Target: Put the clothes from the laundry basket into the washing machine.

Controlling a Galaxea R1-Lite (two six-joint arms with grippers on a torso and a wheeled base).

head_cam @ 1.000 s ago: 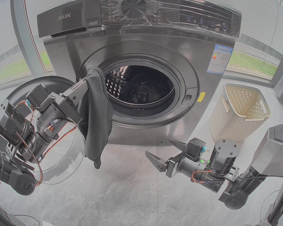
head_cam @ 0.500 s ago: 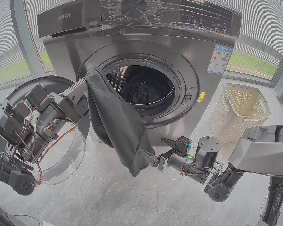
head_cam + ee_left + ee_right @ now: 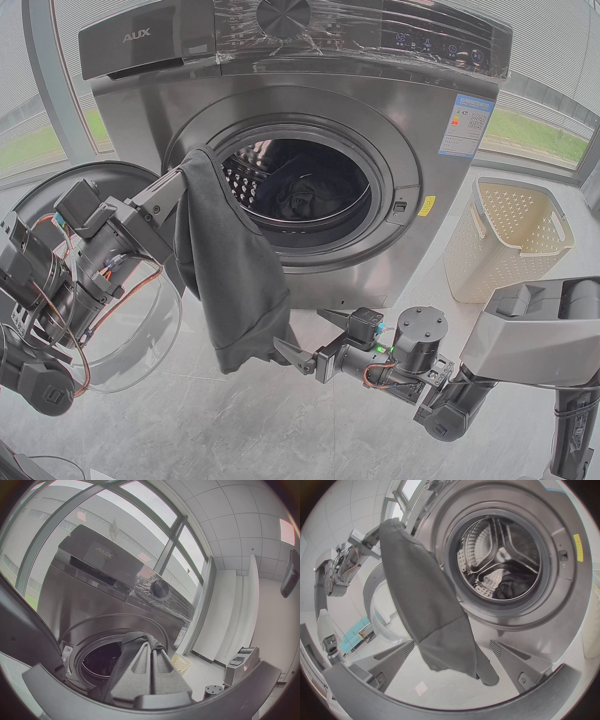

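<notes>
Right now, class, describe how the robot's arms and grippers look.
Both arms are grey with cylindrical joints. The left gripper and right gripper have tapered wedge-shaped fingers. Orange braided cables loop at each wrist; a green light glows on the right.

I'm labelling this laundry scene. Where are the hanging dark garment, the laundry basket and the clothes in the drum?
dark garment [image 3: 231,269]: head view, middle of the hanging cloth.
laundry basket [image 3: 481,262]: head view, perforated front wall.
clothes in the drum [image 3: 303,200]: head view, middle of the dark pile.

grey marbled tile floor [image 3: 250,425] carries the silver front-loading washing machine [image 3: 337,87] and, near its right side, a cream perforated plastic laundry basket [image 3: 500,250].
</notes>
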